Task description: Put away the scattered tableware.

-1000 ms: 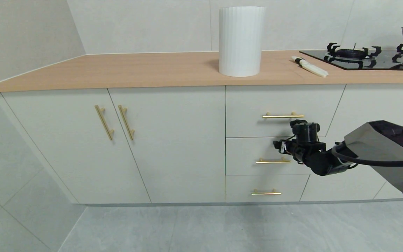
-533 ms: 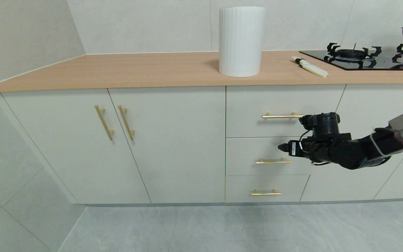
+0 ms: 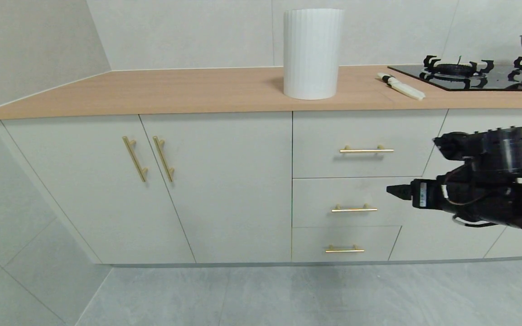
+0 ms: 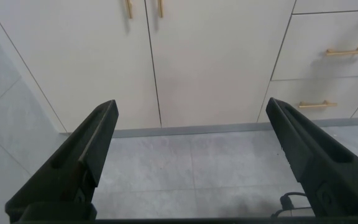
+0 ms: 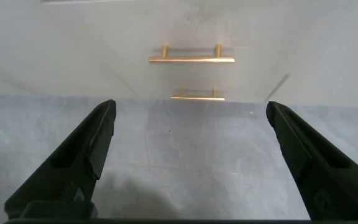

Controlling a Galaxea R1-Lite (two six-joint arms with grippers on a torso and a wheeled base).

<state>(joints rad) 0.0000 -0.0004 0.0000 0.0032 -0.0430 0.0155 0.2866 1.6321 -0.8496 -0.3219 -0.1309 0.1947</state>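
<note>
We note left gripper [image 4: 191, 106] and right gripper [image 5: 190, 109] spread wide, empty. White canister [image 3: 313, 53] on counter [image 3: 175, 90], contents hidden; utensil [image 3: 400, 86] to its right.

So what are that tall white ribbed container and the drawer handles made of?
The container looks like matte ceramic or plastic: evenly white, fine vertical ribs, no gloss; I can't tell which. The drawer handles look like brushed brass-toned metal: thin gold bars with a soft sheen.

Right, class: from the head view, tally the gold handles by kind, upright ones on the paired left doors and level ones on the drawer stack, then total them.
Upright door handles: 2
Level drawer handles: 3
Total: 5
</note>
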